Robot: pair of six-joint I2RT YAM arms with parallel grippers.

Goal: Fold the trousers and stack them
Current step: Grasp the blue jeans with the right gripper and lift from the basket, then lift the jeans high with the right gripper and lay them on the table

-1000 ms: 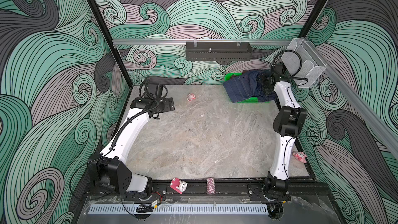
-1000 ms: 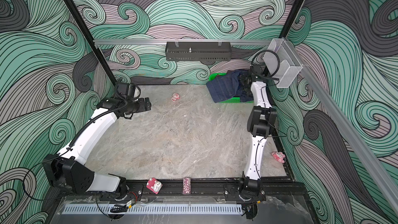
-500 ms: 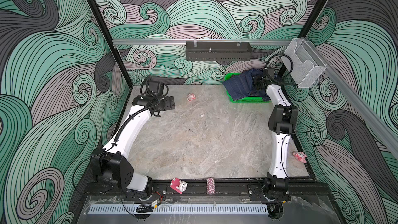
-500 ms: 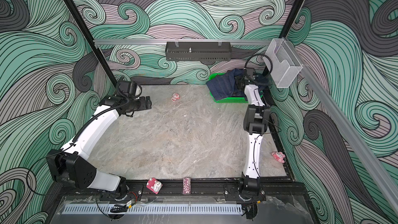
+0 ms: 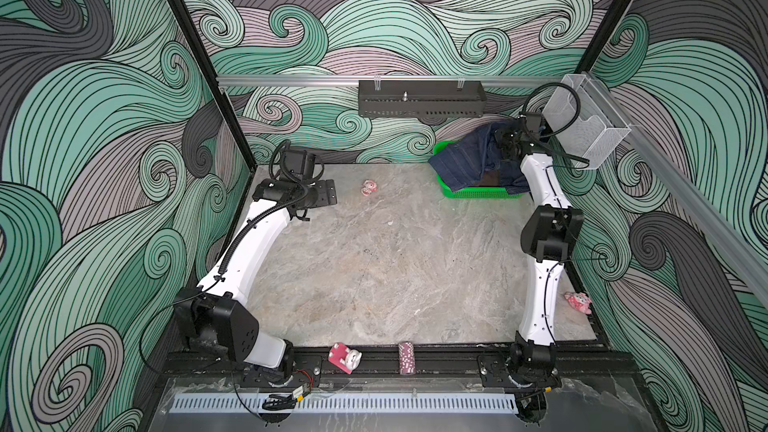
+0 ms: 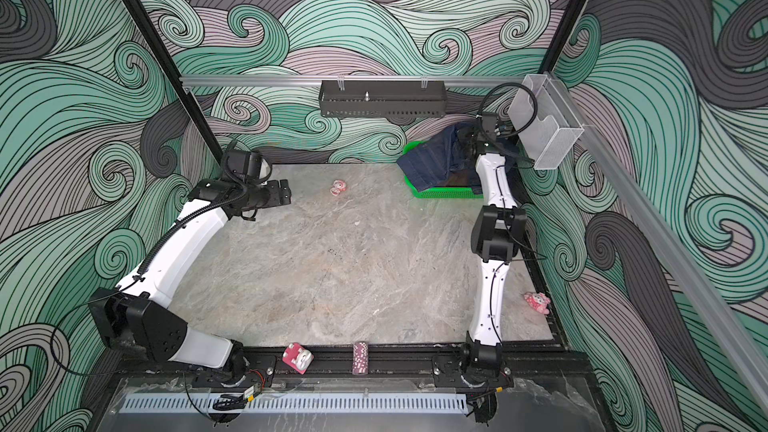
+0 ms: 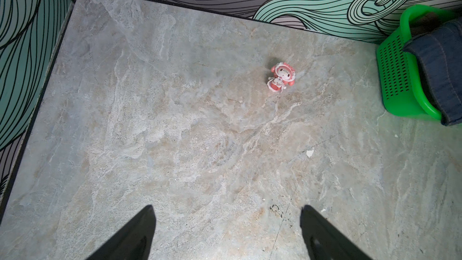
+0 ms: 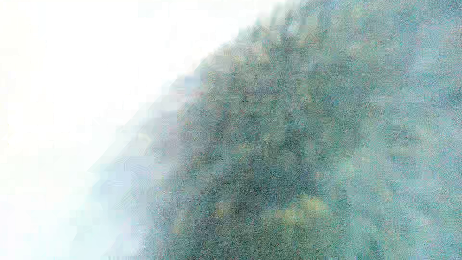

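**Trousers heaped in the basket, right fingers closed in the denim**

At the far right corner of the table (image 5: 374, 268), the trousers (image 5: 461, 160) lie heaped in a green basket (image 5: 478, 193). 1 fold hangs over the basket's rim. The right gripper (image 5: 505, 145) sits in the top of the heap. Its fingers are closed on a bunch of denim that peaks up around them and hides their tips. The right wrist view is only blur. The left gripper (image 7: 226, 207) hovers over the table's far left, well apart from the trousers, its 2 fingers (image 7: 140, 233) spread wide over stone. A small pink figurine (image 7: 281, 77) stands between that gripper and the basket.
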